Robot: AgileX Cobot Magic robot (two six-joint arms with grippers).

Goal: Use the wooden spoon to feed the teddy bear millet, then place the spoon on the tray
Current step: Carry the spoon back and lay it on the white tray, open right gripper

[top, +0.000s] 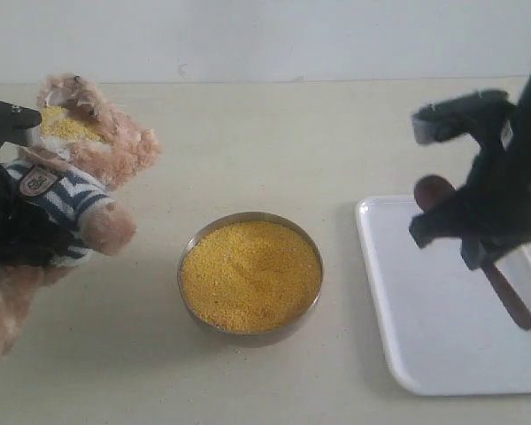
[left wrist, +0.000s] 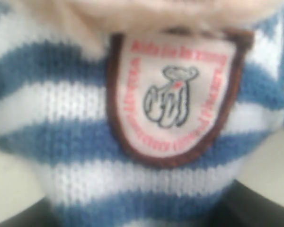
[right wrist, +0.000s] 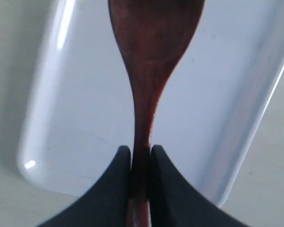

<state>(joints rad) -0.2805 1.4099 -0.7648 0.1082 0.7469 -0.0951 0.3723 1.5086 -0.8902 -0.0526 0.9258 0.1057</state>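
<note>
The teddy bear (top: 93, 168) leans back at the left, and yellow grains (top: 66, 127) lie on its muzzle. My left gripper (top: 25, 226) is shut on its striped body. The left wrist view is filled by the shirt and chest badge (left wrist: 173, 94), with dark fingers (left wrist: 258, 208) at the corners. The millet (top: 250, 276) fills the metal bowl (top: 248, 216) at the centre. My right gripper (top: 465, 226) is shut on the wooden spoon (top: 511, 299) and holds it above the tray (top: 442, 345). In the right wrist view the fingertips (right wrist: 141, 156) pinch the spoon (right wrist: 154, 47) at its neck over the tray (right wrist: 75, 118).
A pale wall runs along the back of the beige tabletop. A strip of bare table separates the bowl from the tray's left rim. The tray reaches the right edge of the exterior view.
</note>
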